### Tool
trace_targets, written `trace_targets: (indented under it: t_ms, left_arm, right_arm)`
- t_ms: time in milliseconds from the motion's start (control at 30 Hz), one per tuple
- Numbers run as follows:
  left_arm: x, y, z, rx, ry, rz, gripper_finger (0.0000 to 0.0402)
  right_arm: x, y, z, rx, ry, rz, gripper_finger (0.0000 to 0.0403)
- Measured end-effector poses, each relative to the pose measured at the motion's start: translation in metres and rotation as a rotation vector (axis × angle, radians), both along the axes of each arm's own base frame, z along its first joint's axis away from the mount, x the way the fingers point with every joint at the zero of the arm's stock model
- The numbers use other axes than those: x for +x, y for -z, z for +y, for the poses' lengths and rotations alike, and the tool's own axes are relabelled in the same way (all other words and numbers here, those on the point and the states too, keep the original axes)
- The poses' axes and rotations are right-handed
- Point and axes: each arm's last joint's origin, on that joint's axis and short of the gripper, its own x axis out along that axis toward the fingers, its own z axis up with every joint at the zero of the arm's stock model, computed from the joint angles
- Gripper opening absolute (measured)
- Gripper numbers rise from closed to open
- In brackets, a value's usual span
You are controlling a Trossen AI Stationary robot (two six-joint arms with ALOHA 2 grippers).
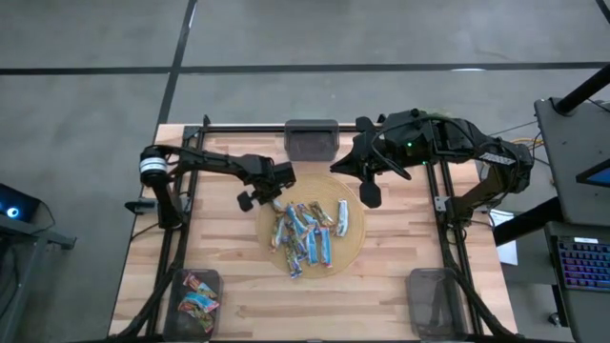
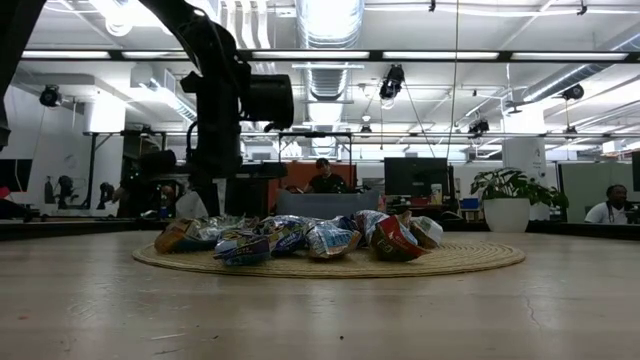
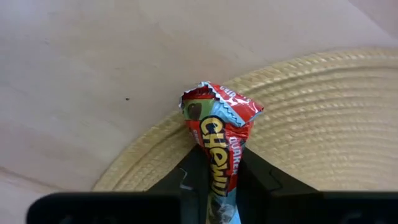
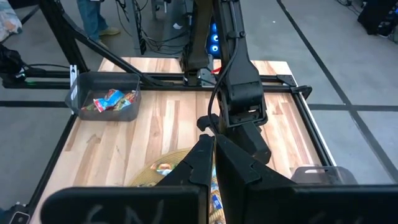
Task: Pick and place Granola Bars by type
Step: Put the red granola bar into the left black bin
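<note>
Bin (image 1: 198,301), translucent grey, near-left corner of the tabletop (image 1: 381,295): holds a few red-wrapped bars already sorted.

Left gripper (image 1: 274,193), over the left edge of the round woven mat (image 1: 354,250): fingers (image 3: 256,176) pinching one red bar (image 3: 219,146) by its lower half. In the left wrist view the bar stands up between the fingers, its crimped top end free, mat and bare wood beyond it. Wrapper glossy red with yellow lettering and a pale blue band, creased where it is held.

Judgement on the step in hand: carrying this red bar to the bin with the other reds. To do it well, hold the pinch firm, since foil is slick and the grip sits low on the bar; travel clear above the pile so the hanging end drags nothing off the mat; let go only once the bar is inside the bin walls.

Granola Bars (image 1: 307,232), a loose heap at the centre of the mat: slim shiny foil packets, bright blue, blue-and-white and red or orange-brown mixed together, lying crossed over one another. Many remain unsorted.

Second bin (image 1: 311,137), far edge, middle: contents not clear to me.

Right gripper (image 1: 370,191), hanging by the far-right edge of the mat: fingers pressed together, holding nothing.

Third bin (image 1: 435,299), near-right corner: no bars visible in it.
</note>
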Motion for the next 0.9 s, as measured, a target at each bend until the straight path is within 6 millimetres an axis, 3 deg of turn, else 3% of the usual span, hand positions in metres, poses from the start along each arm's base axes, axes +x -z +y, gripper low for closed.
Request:
trace_targets:
  t_ms: [267, 467, 733, 900]
  left_arm:
    - [0.008, -0.043, 0.002, 0.103, 0.268, -0.118, 0.0037]
    - [0.004, -0.1, -0.009, 0.202, 0.51, -0.275, 0.0037]
    - [-0.028, -0.177, -0.052, 0.18, 0.833, -0.434, 0.0037]
    - [-0.052, -0.205, -0.089, 0.149, 0.997, -0.404, 0.0037]
  right_arm:
    - [0.0, 0.0, 0.0, -0.002, 0.0, 0.0, 0.0008]
    - [0.0, 0.0, 0.0, -0.002, 0.0, 0.0, 0.0008]
    - [0.0, 0.0, 0.0, 0.0, 0.0, -0.001, 0.0008]
    - [0.0, -0.001, 0.0, 0.001, 0.0, -0.01, 0.0009]
